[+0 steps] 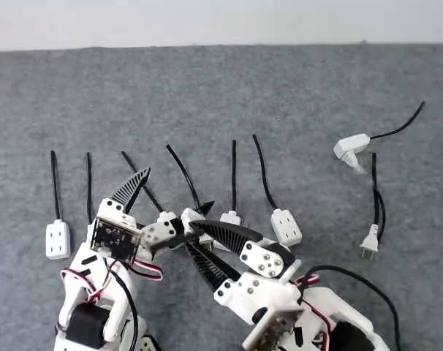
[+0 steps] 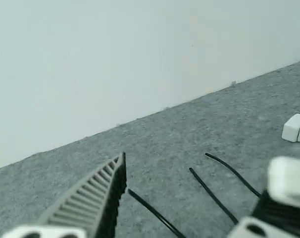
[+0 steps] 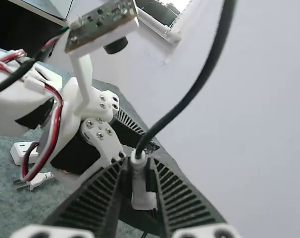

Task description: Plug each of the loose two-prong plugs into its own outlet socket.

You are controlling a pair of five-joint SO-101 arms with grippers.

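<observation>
The held plug (image 3: 140, 186) sits clamped between the ribbed fingers of your right gripper (image 1: 191, 232). Its long axis runs along the fingers and its black cord (image 3: 189, 94) climbs out past the tips. The prong end is buried between the fingers, so you cannot tell which way the prongs face. From above, those fingertips lie in the middle of the row of sockets, pointing toward the left arm. The nearest socket (image 1: 167, 219) is just beside the tips on that side, and another socket (image 1: 229, 218) is just beside the gripper's upper finger on the other side. That short sideways offset is what your next move seems to turn on: the plug's axis lies roughly along the row, not lined up with a socket face, so expect to need a turn of the wrist before any push. Your left gripper (image 1: 161, 206) is spread wide and holds nothing. One finger points up the mat and the other jaw almost touches the right fingertips, with the nearest socket between them, so the left arm is the better placed to steady that socket. Well apart on the right, a pronged plug (image 1: 369, 245) and an angled plug (image 1: 351, 150) lie loose on the grey mat (image 1: 280, 95), both nearer your right arm.
</observation>
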